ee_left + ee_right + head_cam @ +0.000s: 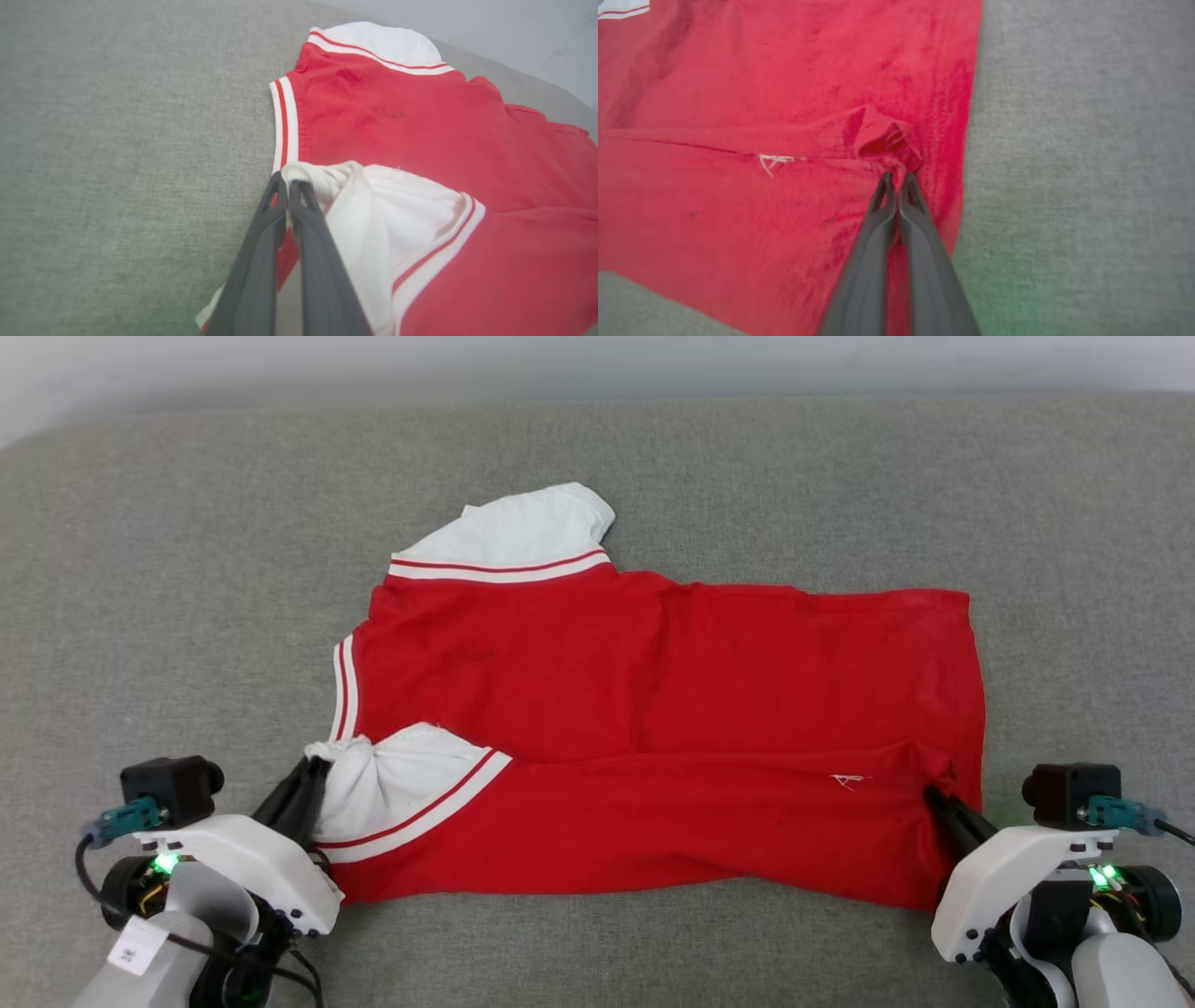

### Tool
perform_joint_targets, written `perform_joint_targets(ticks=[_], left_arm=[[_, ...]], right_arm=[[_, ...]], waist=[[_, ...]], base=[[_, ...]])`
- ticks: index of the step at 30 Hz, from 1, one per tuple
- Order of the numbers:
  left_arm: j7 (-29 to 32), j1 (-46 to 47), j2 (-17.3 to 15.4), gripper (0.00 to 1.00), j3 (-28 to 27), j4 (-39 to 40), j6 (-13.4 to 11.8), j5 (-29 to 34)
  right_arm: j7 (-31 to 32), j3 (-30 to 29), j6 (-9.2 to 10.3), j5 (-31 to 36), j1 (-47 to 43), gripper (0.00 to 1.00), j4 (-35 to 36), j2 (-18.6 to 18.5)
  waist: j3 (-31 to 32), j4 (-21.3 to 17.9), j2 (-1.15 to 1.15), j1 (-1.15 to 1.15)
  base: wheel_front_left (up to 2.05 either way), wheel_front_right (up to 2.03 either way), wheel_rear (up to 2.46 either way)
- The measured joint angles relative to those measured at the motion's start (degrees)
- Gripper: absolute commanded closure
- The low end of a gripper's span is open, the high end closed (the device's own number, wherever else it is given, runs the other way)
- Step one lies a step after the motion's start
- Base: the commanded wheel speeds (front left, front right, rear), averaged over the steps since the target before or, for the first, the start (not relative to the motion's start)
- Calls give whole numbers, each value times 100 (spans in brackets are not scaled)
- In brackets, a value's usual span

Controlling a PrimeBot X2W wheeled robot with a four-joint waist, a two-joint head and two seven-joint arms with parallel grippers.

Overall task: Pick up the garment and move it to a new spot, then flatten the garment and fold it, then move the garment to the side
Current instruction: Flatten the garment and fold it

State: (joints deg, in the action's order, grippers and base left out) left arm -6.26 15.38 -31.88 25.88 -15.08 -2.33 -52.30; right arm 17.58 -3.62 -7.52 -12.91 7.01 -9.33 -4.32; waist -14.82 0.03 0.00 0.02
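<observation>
Left gripper (316, 770), right gripper (932, 794) — pinching garment's (653, 672) folded edge.

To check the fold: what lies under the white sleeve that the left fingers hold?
Red cloth of the garment lies under the white sleeve. What is beneath that red cloth is covered.

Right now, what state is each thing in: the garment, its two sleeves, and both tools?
garment: lying on the grey surface, near long side folded over onto the body, plain red showing
far sleeve: spread flat, sticking out
near sleeve: folded inward, white end bunched
left tool: shut on the near sleeve's bunched end
right tool: shut on a pinch of the garment's fold near the hem
</observation>
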Motion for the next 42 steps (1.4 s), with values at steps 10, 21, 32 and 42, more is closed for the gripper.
perform_joint_targets(ticks=[10, 21, 32, 42], left_arm=[[212, 395, 394, 56, 272, -1228, 583, -241], [-35, 372, 188, 0, 114, -1273, 301, -179], [1722, 93, -896, 0, 196, -63, 179, -523], [3214, -510, -1348, 0, 183, 1035, -424, -1403]], right_arm=[[-641, 174, -2, -38, 348, 0, -1013, -29], [-2398, 148, 1, -153, -87, 0, -545, 40], [-2248, -16, 1, -1, -567, 0, 157, 114], [-2050, 25, 1, -210, -711, 0, 470, 133]], waist=[[-65, -58, 0, -1], [424, -23, 0, -1], [778, -130, 0, -2], [650, -265, 0, -2]], base=[[0, 0, 0], [0, 0, 0], [0, 0, 0], [0, 0, 0]])
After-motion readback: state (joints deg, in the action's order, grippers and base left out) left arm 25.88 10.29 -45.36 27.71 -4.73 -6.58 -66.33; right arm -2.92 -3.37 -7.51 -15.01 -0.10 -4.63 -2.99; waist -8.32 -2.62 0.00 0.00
